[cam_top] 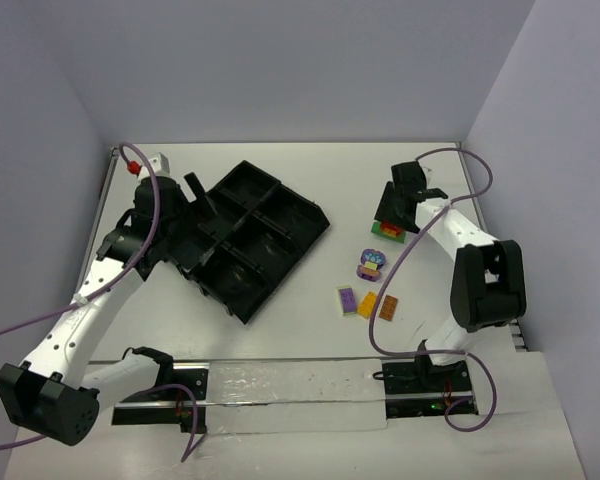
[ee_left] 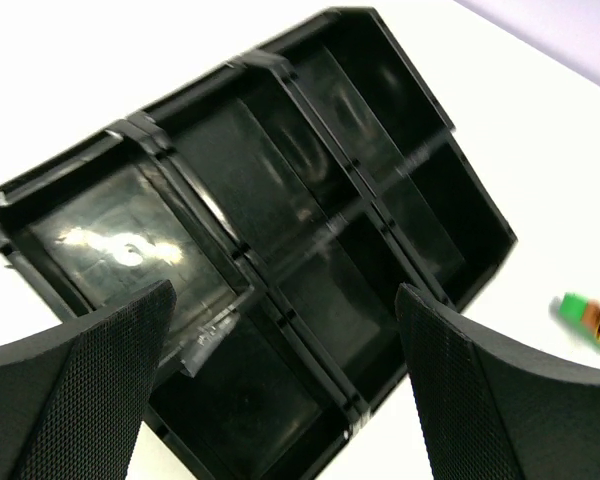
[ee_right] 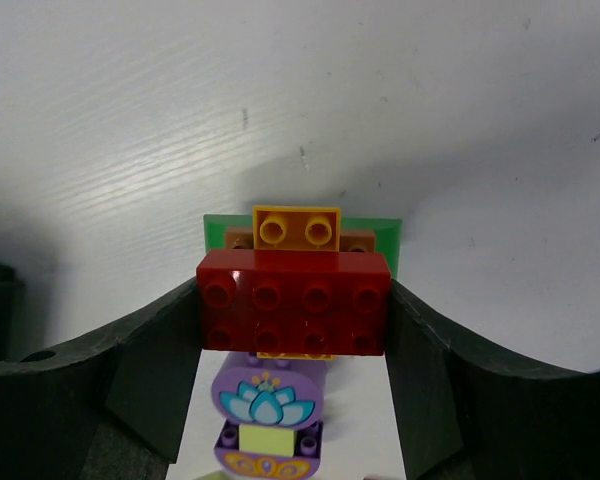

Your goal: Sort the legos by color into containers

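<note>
My right gripper (ee_right: 293, 320) has a finger against each end of a red brick (ee_right: 293, 303). The red brick tops a stack with an orange-yellow brick (ee_right: 296, 228), a brown one and a green plate (ee_right: 380, 235); I cannot tell whether it is lifted. The stack (cam_top: 388, 230) stands at the right of the table under the right gripper (cam_top: 393, 212). A rounded purple piece (ee_right: 268, 395) lies just before it, also in the top view (cam_top: 370, 263). The black divided tray (cam_top: 280, 262) lies centre-left, its sections empty. My left gripper (ee_left: 280, 380) is open above the tray (ee_left: 240, 250), also seen from the top (cam_top: 195, 195).
A purple brick (cam_top: 347, 300), an orange-yellow brick (cam_top: 367, 304) and an orange-brown brick (cam_top: 389, 308) lie side by side on the table near the right arm's base. Walls close the table at left, back and right.
</note>
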Motion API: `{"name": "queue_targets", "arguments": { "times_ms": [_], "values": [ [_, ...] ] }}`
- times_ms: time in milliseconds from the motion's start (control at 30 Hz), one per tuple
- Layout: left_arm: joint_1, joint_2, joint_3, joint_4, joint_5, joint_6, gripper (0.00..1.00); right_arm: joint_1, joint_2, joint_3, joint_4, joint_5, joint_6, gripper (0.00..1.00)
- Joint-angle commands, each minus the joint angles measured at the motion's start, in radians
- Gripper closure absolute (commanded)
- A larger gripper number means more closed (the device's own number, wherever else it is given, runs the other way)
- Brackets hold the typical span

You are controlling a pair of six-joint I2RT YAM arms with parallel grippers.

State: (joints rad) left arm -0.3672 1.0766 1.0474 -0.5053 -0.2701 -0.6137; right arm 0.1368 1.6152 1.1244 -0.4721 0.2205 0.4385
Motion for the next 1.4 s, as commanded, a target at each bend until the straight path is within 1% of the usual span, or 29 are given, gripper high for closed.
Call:
{"name": "queue_targets", "arguments": {
  "times_ms": [0,33,100,167,200,233,267,333,367,467,533,600,633,700,733,833,867,900,933,1033,1100,1200,1233,1367],
  "values": [
    [-0.025,-0.014,0.048,0.103,0.206,0.085,0.01,0.001,-0.133,0.053,-0.032,-0.102,0.000,0.45],
    [-0.030,-0.005,0.049,0.103,0.209,0.092,0.01,0.001,-0.148,0.054,-0.033,-0.104,0.000,0.45],
    [-0.058,0.039,0.141,0.056,0.312,0.149,0.01,0.027,-0.188,0.076,-0.066,-0.153,-0.011,0.45],
    [-0.129,0.055,0.162,0.020,0.318,0.189,0.01,0.035,-0.230,0.081,-0.068,-0.285,-0.011,0.45],
    [-0.174,0.051,0.153,0.042,0.311,0.210,0.01,0.036,-0.243,0.077,-0.064,-0.338,-0.009,0.45],
    [-0.207,0.042,0.141,0.044,0.311,0.229,0.01,0.037,-0.244,0.075,-0.060,-0.342,-0.005,0.46],
    [-0.255,0.022,0.124,0.090,0.321,0.261,0.01,0.037,-0.254,0.075,-0.050,-0.417,0.003,0.47],
    [-0.296,-0.001,0.083,0.159,0.368,0.303,0.03,0.040,-0.257,0.078,-0.041,-0.510,0.014,0.49],
    [-0.305,-0.006,0.074,0.172,0.377,0.310,0.03,0.042,-0.261,0.080,-0.037,-0.530,0.019,0.49],
    [-0.357,-0.021,0.048,0.271,0.430,0.344,0.03,0.054,-0.263,0.088,-0.013,-0.679,0.039,0.48],
    [-0.379,-0.019,0.025,0.312,0.443,0.372,0.04,0.063,-0.268,0.088,0.001,-0.734,0.055,0.48],
    [-0.387,-0.008,0.021,0.327,0.463,0.403,0.11,0.067,-0.270,0.087,0.019,-0.812,0.071,0.48],
    [-0.390,-0.002,0.025,0.318,0.474,0.418,0.12,0.069,-0.270,0.087,0.021,-0.844,0.074,0.48],
    [-0.403,-0.004,-0.002,0.339,0.494,0.437,0.13,0.069,-0.277,0.080,0.028,-0.881,0.081,0.48],
    [-0.411,-0.011,-0.018,0.380,0.494,0.447,0.12,0.069,-0.282,0.068,0.034,-0.913,0.086,0.48],
    [-0.454,-0.024,-0.073,0.438,0.487,0.499,0.09,0.069,-0.287,0.039,0.069,-0.976,0.116,0.48],
    [-0.463,-0.021,-0.074,0.445,0.474,0.512,0.09,0.069,-0.290,0.028,0.081,-0.996,0.126,0.48],
    [-0.478,-0.011,-0.078,0.444,0.429,0.534,0.07,0.070,-0.293,0.008,0.095,-1.024,0.138,0.48],
    [-0.485,-0.003,-0.075,0.440,0.428,0.540,0.07,0.070,-0.293,0.008,0.105,-1.033,0.148,0.48],
    [-0.514,0.033,-0.070,0.456,0.356,0.571,0.06,0.070,-0.299,-0.026,0.164,-1.094,0.197,0.48],
    [-0.524,0.043,-0.067,0.464,0.312,0.589,0.05,0.070,-0.300,-0.028,0.175,-1.102,0.208,0.48],
    [-0.530,0.075,-0.061,0.488,0.292,0.608,0.05,0.070,-0.302,-0.023,0.176,-1.117,0.212,0.48],
    [-0.530,0.084,-0.062,0.493,0.293,0.641,0.05,0.070,-0.304,-0.023,0.176,-1.120,0.215,0.48],
    [-0.532,0.129,-0.051,0.530,0.309,0.678,0.04,0.072,-0.314,-0.009,0.165,-1.125,0.213,0.48]
  ]
}}
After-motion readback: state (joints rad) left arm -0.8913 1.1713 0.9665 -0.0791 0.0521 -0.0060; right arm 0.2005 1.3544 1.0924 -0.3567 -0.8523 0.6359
